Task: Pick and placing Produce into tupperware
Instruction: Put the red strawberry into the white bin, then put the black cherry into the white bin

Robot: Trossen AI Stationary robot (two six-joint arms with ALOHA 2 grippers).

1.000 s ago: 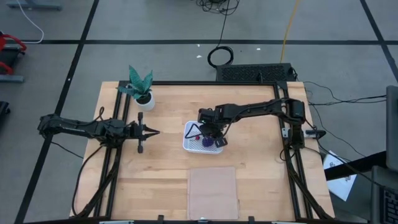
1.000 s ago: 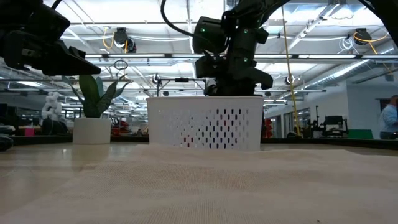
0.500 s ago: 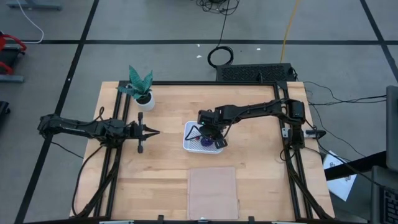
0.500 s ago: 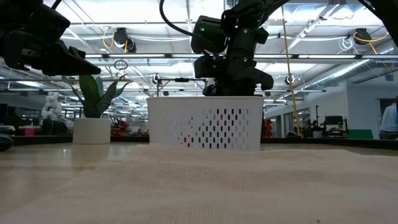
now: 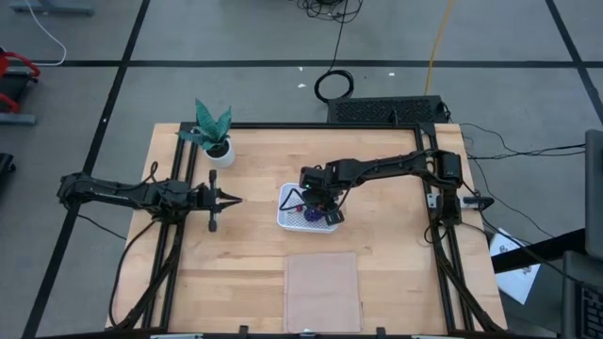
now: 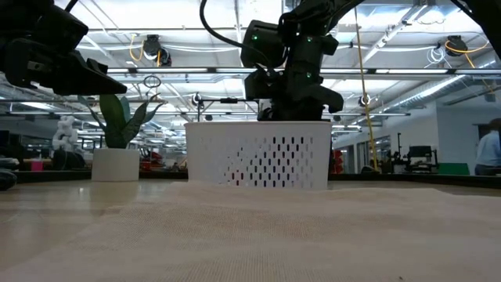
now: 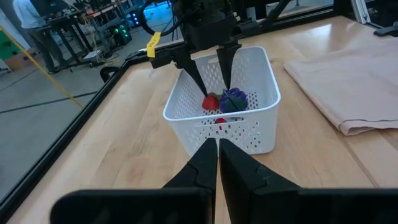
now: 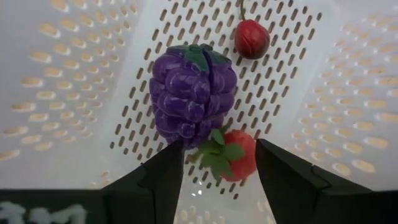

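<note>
Inside the tupperware [image 8: 74, 81], the strawberry [image 8: 233, 155] lies between the right gripper [image 8: 219, 167]'s parted fingers, ungripped.

Barely anything moved, just the right gripper [image 8: 214, 163] spreading wider over the strawberry [image 8: 236, 155] at frame bottom.

A white basket [image 6: 257, 154] with rows of little holes stands in the middle of the desk [image 6: 250, 235]. A dark robot arm [image 6: 293, 59] comes down from above and dips in behind its top edge. Something red shows through the holes. To the left stands a green plant [image 6: 121, 117] in a white pot. Another dark arm [image 6: 47, 51] hangs at the upper left.
</note>
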